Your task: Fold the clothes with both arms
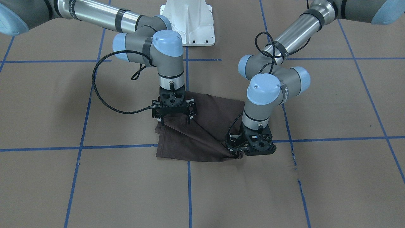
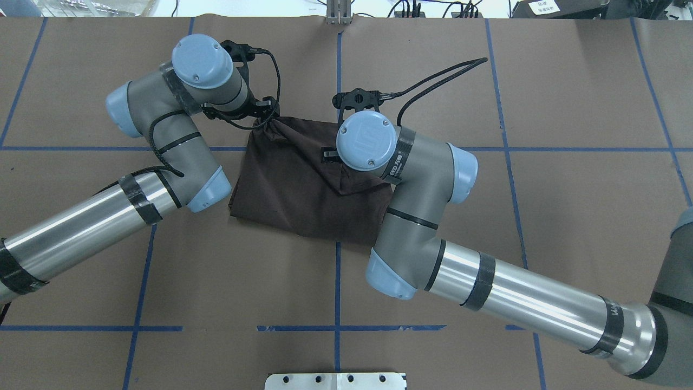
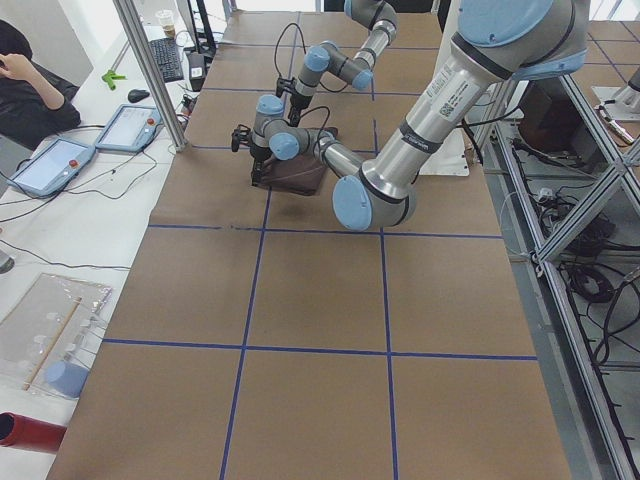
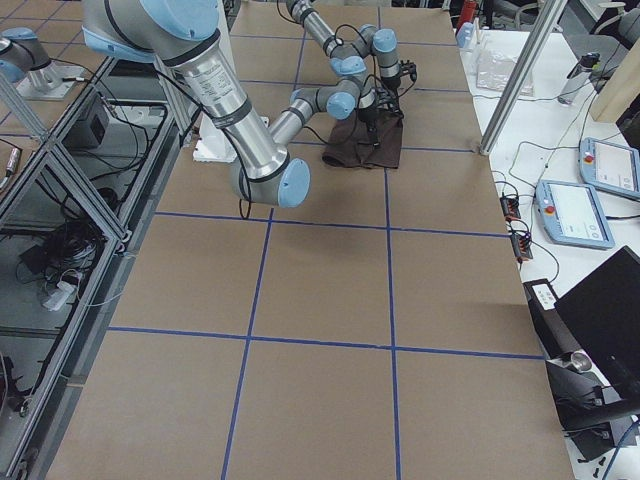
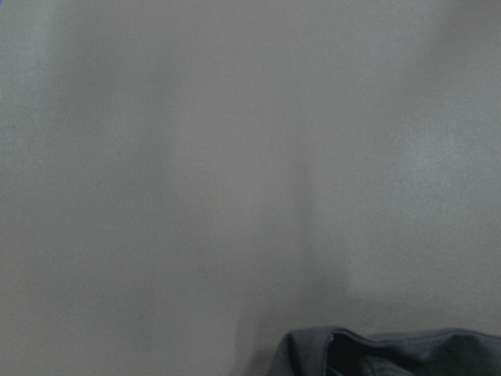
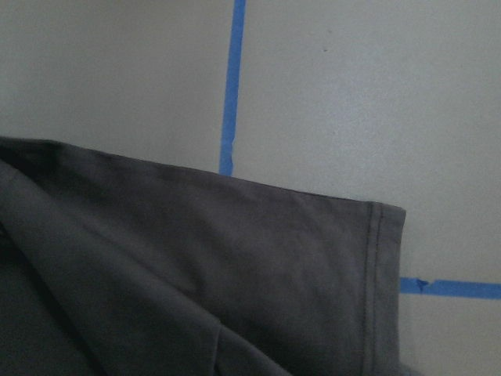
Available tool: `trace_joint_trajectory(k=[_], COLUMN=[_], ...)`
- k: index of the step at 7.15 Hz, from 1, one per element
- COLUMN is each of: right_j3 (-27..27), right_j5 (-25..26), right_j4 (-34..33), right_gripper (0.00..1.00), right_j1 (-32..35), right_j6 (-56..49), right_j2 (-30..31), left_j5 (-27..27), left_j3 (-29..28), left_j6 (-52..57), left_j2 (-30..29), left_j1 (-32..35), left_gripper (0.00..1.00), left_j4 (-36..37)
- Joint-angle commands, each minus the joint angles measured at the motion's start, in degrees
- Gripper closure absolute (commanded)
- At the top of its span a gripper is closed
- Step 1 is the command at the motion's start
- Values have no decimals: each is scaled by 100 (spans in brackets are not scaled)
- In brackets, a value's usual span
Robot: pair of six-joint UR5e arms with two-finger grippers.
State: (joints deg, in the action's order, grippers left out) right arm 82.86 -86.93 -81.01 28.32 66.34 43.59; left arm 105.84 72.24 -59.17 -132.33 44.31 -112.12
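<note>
T-shirt (image 1: 196, 139) lies part-folded on the brown counter (image 1: 95, 190), on the operators' side of the white pedestal base (image 1: 190, 22) and roughly in line with it. Left gripper (image 1: 236, 154) is down at the shirt corner far from the pedestal base, on the robot's left. Its jaws are open at that corner, with no fabric clamped in them. Right gripper (image 1: 175, 122) hangs nearer the pedestal base over the shirt's other side. Cloth tents up toward it, but those jaws are open. A ridge runs through the cloth between the two grippers. Handling call: light, limp knit with no stiffness. It will sag from any single pinch and probably drag on the counter rather than slide. Not fragile. Best holds are the corners and the stitched hem (image 6: 376, 258), where the doubled edge gives a thicker bite. Mid-panel pinches likely catch only the top layer. Both holds should travel together with the cloth lightly taut, or the fold will skew.
</note>
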Motion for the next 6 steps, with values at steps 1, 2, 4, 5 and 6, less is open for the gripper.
trace_joint_trajectory(k=[1, 2, 4, 5, 6], right_j3=[-138, -417, -587, -657, -666], right_j5=[665, 1060, 1248, 1249, 1249], right_j4=[-499, -590, -582, -573, -565], right_gripper=[0, 1, 17, 21, 23], right_j1=[-396, -502, -512, -590, -652], right_j6=[-77, -390, -1033, -1140, -1167], right_j2=[-279, -464, -466, -475, -475], left_j5=[481, 482, 473, 473, 473], left_j3=[351, 431, 502, 537, 537], left_j6=[861, 863, 845, 845, 845], left_j2=[547, 594, 612, 655, 664], left_j1=[349, 367, 376, 376, 376], left_gripper=[0, 0, 0, 0, 0], left_j4=[-406, -407, -407, -407, -407])
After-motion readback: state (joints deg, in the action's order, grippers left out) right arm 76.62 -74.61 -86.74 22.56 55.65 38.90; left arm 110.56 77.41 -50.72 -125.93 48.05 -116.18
